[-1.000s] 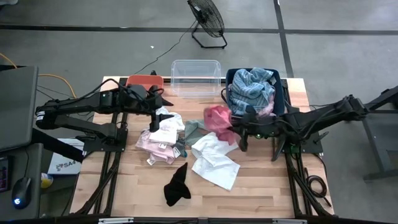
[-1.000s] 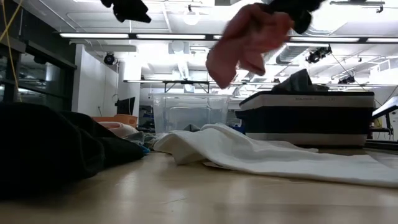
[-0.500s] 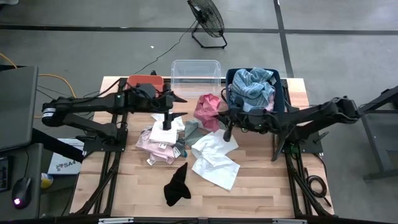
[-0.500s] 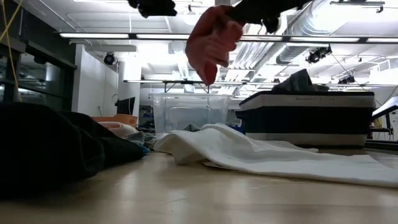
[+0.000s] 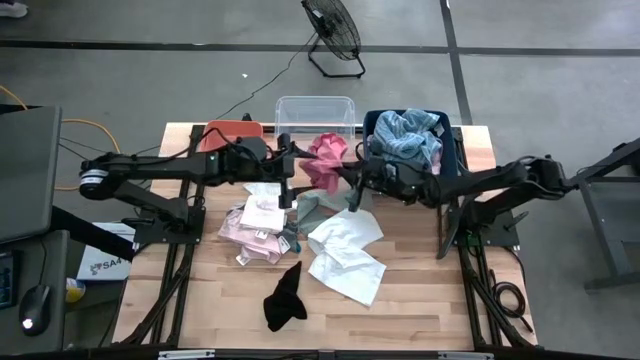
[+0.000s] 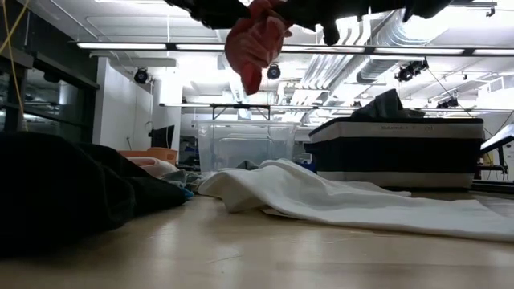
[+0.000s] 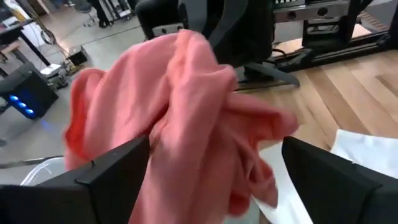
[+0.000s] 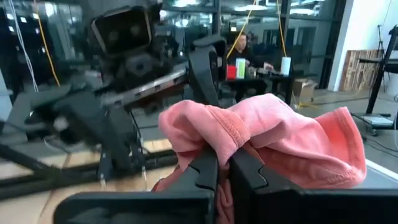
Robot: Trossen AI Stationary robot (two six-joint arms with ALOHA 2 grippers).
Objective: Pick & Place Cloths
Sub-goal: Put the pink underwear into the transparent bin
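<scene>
Wooden table point(image 5: 420, 300) fills the middle of the overhead frame, on a grey floor. At upper centre the right pincer point(image 5: 349, 181) is clamped tight on a bunched pink cloth point(image 5: 325, 160), lifted off the surface just below the clear bin point(image 5: 315, 108). Facing it from the left, the left pincer point(image 5: 291, 172) stands spread wide around the same cloth without gripping it. Right of them, a striped blue cloth point(image 5: 405, 135) fills the dark blue bin point(image 5: 452, 150). Lower down lie a white cloth point(image 5: 345, 255) and a black cloth point(image 5: 284, 298).
</scene>
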